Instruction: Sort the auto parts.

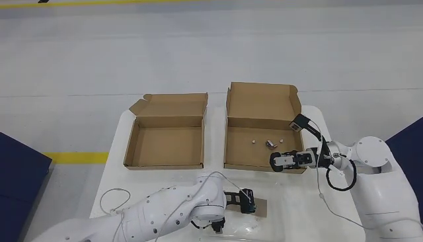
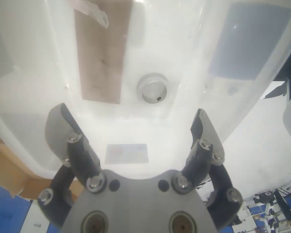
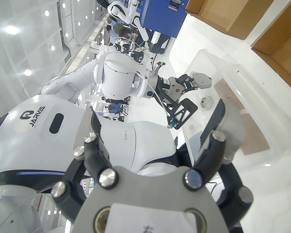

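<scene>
— What's on the left?
— The left gripper [image 2: 130, 110] hangs wide open over a small silver metal ring [image 2: 152, 91] that lies in the clear plastic bin [image 2: 34, 112], at the near edge of the white surface [image 1: 213, 136].
— And on the right?
— The right gripper [image 1: 281, 161], wide and empty, is over the near right corner of the brown cardboard box [image 1: 227, 146].

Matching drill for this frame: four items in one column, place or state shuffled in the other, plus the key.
Items
1. right cardboard box
2. round metal part
3. left gripper
4. right gripper

Place or state
A. lying in the clear bin
B. jaws open, over the clear bin
C. holds a few small parts
D. jaws open, at the near wall of the right cardboard box

Pairs: 1-C, 2-A, 3-B, 4-D
</scene>
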### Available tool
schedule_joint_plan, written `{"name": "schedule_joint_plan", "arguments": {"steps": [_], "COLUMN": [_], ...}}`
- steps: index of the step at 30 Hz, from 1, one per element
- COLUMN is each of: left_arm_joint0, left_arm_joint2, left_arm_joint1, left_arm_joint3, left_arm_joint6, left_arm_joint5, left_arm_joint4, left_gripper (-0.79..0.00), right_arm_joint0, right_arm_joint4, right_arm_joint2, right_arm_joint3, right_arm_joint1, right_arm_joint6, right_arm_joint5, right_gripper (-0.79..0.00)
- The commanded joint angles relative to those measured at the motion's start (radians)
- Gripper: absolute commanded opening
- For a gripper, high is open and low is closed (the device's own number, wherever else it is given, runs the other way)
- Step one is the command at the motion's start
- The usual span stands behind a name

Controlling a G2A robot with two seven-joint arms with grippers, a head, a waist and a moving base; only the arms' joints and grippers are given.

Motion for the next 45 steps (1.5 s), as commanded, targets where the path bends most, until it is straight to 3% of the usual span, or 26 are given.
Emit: {"name": "schedule_joint_plan", "arguments": {"steps": [1, 10, 12, 14, 16, 20, 38, 42, 45], "left_arm_joint0": [0.000, 0.024, 0.025, 0.026, 0.027, 0.030, 0.038, 0.039, 0.041], "left_arm_joint2": [0.000, 0.002, 0.002, 0.002, 0.004, 0.005, 0.008, 0.010, 0.010], "left_arm_joint1": [0.000, -0.011, -0.016, -0.020, -0.024, -0.033, -0.067, -0.075, -0.080], "left_arm_joint3": [0.000, 0.069, 0.078, 0.084, 0.091, 0.103, 0.156, 0.167, 0.174], "left_arm_joint6": [0.000, 0.073, 0.067, 0.063, 0.049, 0.043, 0.022, 0.017, 0.014], "left_arm_joint5": [0.000, -0.029, -0.031, -0.034, -0.038, -0.042, -0.068, -0.075, -0.077], "left_arm_joint4": [0.000, 0.047, 0.048, 0.046, 0.045, 0.045, 0.041, 0.041, 0.041], "left_gripper": [0.000, 0.000, -0.142, -0.197, -0.317, -0.416, -0.486, -0.557, -0.557], "right_arm_joint0": [0.000, 0.000, 0.000, 0.000, 0.000, 0.000, 0.000, 0.000, 0.000], "right_arm_joint4": [0.000, 0.000, 0.000, 0.000, 0.000, 0.000, 0.000, 0.000, 0.000], "right_arm_joint2": [0.000, 0.000, 0.000, 0.000, 0.000, 0.000, 0.000, 0.000, 0.000], "right_arm_joint3": [0.000, 0.000, 0.000, 0.000, 0.000, 0.000, 0.000, 0.000, 0.000], "right_arm_joint1": [0.000, 0.000, 0.000, 0.000, 0.000, 0.000, 0.000, 0.000, 0.000], "right_arm_joint6": [0.000, 0.000, 0.000, 0.000, 0.000, 0.000, 0.000, 0.000, 0.000], "right_arm_joint5": [0.000, 0.000, 0.000, 0.000, 0.000, 0.000, 0.000, 0.000, 0.000], "right_gripper": [0.000, 0.000, 0.000, 0.000, 0.000, 0.000, 0.000, 0.000, 0.000]}}
